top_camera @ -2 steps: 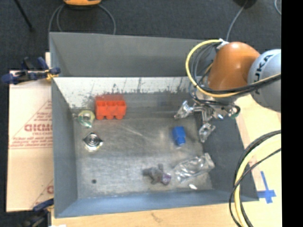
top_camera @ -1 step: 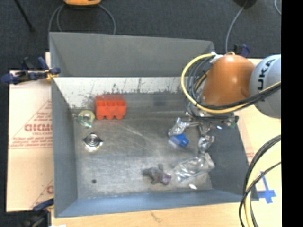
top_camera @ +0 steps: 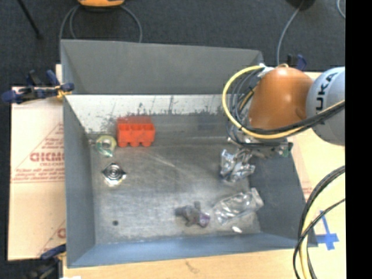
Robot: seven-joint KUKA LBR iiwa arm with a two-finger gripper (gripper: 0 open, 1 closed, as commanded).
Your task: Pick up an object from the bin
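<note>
Because picking needs closeness, the gripper (top_camera: 235,166) hangs right of centre, near a clear crumpled packet (top_camera: 238,205); its jaws' state I cannot tell.

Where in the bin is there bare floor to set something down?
Bare: the middle floor, between the orange block, the metal fitting and the gripper. Crowded: lower right, with the dark grey piece and clear plastic wrap.

Hidden, cropped or unclear near the orange cover (top_camera: 279,100)
Masked just under the cover: top of the gripper (top_camera: 235,168). Cut off at the view's edge right of it: the arm (top_camera: 328,106). Too small to identify, well below-left: dark grey-and-purple lump (top_camera: 192,215).
</note>
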